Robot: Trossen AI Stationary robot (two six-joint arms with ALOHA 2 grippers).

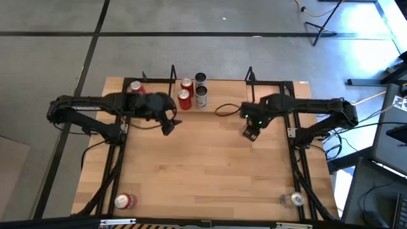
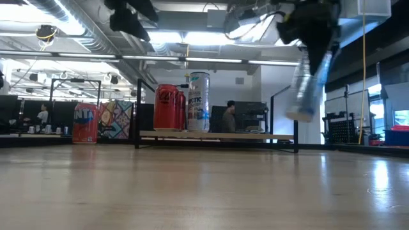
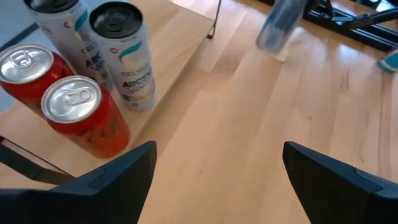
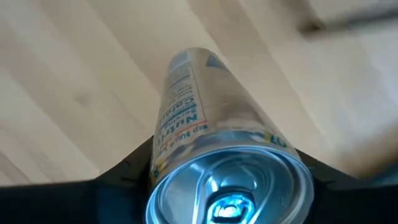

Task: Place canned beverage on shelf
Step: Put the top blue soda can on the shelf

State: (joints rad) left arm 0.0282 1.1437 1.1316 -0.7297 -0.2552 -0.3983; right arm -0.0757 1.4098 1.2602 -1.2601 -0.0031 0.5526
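Right wrist view: right gripper [image 4: 224, 163] clamps silver can [image 4: 211, 118].

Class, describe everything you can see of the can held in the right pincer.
The can is a slim silver metal beverage can with blue and yellow label print and a pull-tab top. The right pincer grips it just below the top, one finger on each side. It hangs tilted in the air above the table, touching nothing else, off to the right of the shelf, where four cans stand.

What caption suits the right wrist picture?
Right pincer holds a silver can above the wooden table.
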